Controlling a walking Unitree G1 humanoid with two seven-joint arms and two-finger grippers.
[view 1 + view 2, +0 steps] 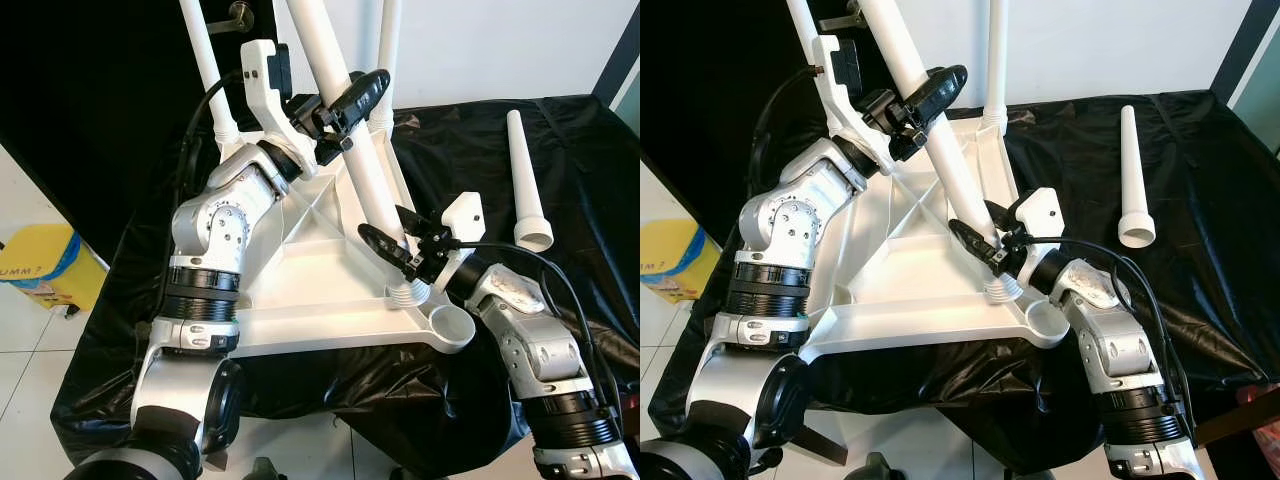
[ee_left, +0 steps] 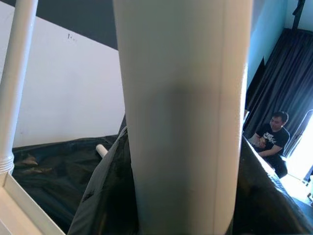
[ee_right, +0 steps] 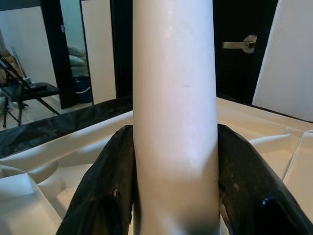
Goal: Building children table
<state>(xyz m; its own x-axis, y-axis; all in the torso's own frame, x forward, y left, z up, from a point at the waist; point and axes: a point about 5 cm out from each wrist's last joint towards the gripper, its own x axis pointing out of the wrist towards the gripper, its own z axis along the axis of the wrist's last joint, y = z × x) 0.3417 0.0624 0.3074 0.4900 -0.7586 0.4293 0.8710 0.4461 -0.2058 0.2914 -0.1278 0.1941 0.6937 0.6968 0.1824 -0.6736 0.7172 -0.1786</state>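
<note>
At nine o'clock a yellow box (image 1: 40, 262) on the floor shows partial letters "UMM". The upturned white plastic tabletop (image 1: 300, 300) lies centre on black sheeting (image 1: 560, 190). The left gripper (image 1: 345, 105), at twelve, clamps the slanted white tubular leg (image 1: 350, 140) high up; the right gripper (image 1: 400, 245) pinches it near its socket. A loose white leg (image 1: 527, 180) lies at two o'clock.

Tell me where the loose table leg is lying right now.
The loose table leg lies flat on the black cloth on the robot's right, apart from the upturned white tabletop and beyond the right end effector, flared end toward the robot.
</note>
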